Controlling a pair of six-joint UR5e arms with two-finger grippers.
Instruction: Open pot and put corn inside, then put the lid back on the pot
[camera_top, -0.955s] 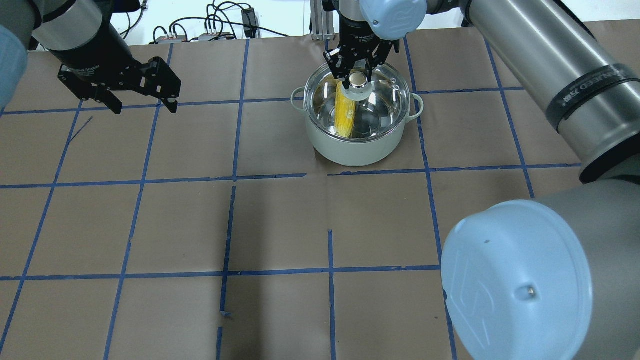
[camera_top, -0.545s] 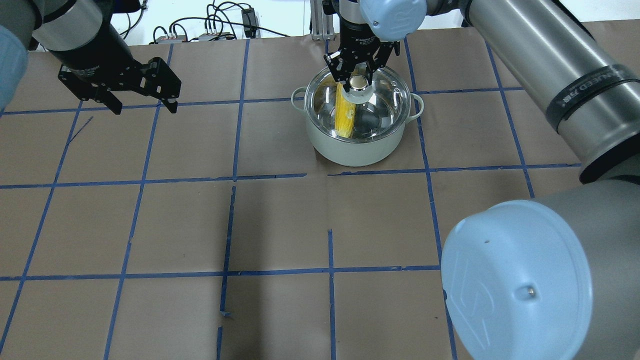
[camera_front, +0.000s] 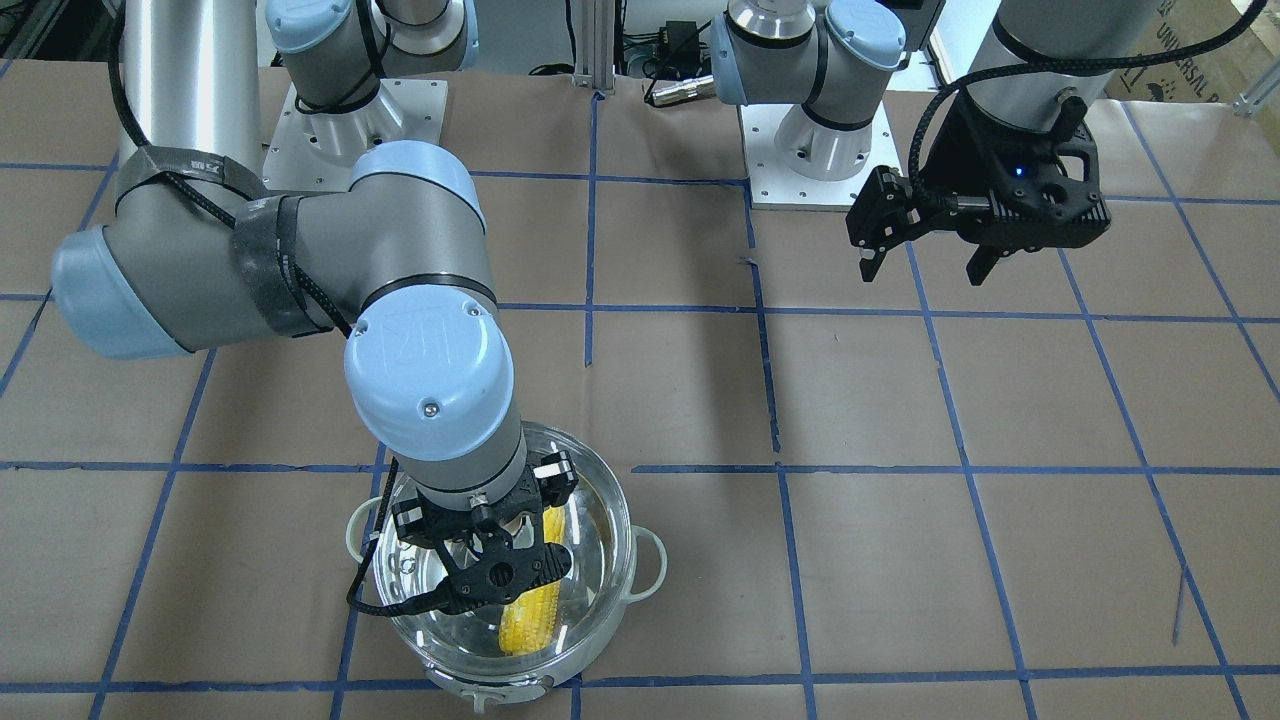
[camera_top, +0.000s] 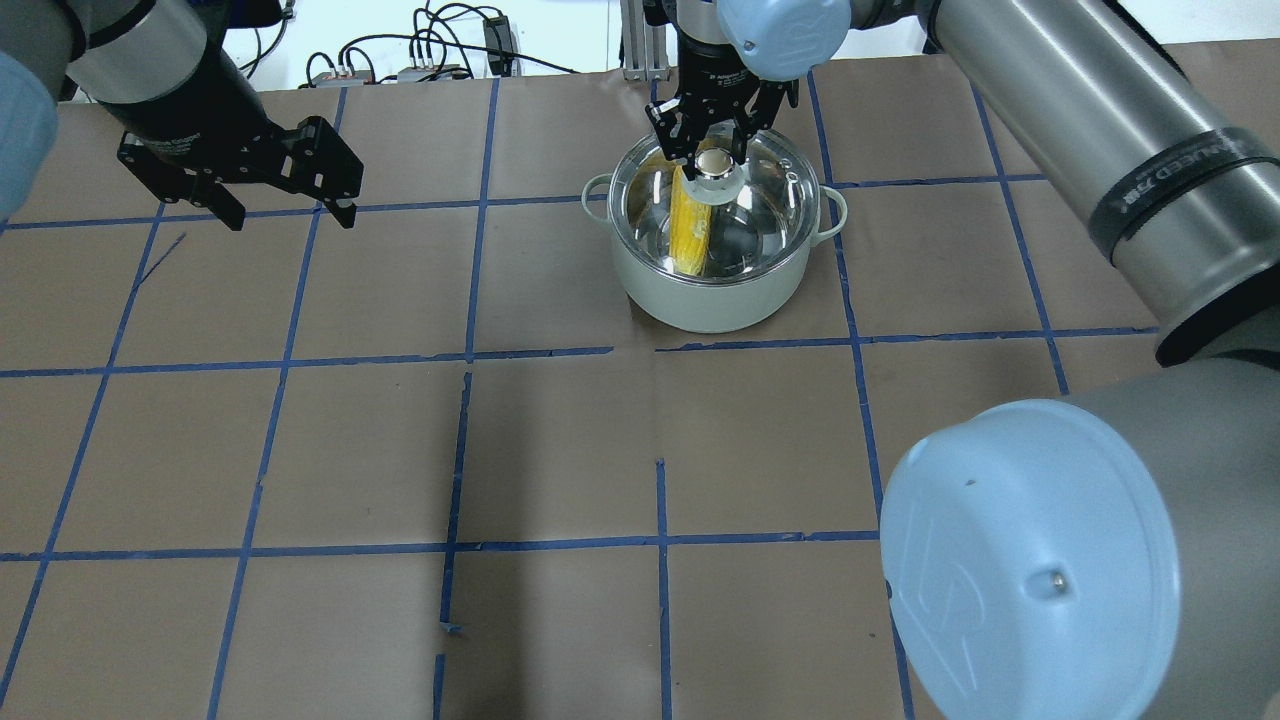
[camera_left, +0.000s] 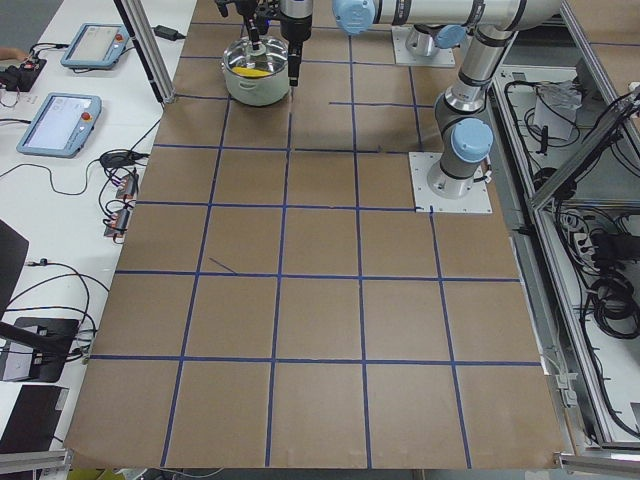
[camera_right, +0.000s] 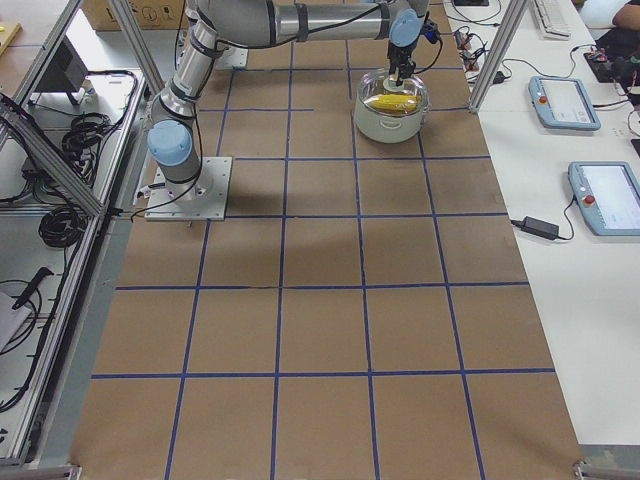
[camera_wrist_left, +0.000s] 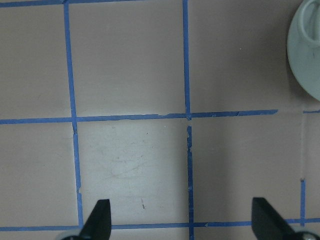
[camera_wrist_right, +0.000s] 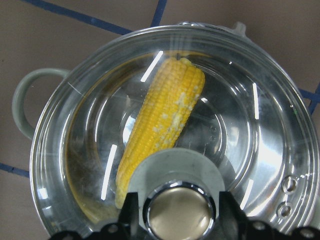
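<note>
The pot (camera_top: 700, 300) stands at the far middle of the table, near the camera in the front view (camera_front: 650, 570). The corn (camera_top: 690, 230) lies inside it, clear in the right wrist view (camera_wrist_right: 165, 125). The glass lid (camera_top: 770, 210) sits on the pot's rim. My right gripper (camera_top: 715, 150) is straight above it, opening around the lid's knob (camera_wrist_right: 180, 215), a finger on each side. My left gripper (camera_top: 290, 220) is open and empty, hanging above the table far to the left of the pot; the left wrist view shows only the pot's edge (camera_wrist_left: 305, 50).
Brown paper with a blue tape grid covers the table (camera_top: 560, 450). Cables and small boxes (camera_top: 420, 60) lie past the far edge. My right arm's elbow (camera_top: 1030, 560) fills the near right of the overhead view. Tablets (camera_left: 60, 120) lie on a side bench.
My right gripper stayed in place and opened a little. The left arm has barely moved.
</note>
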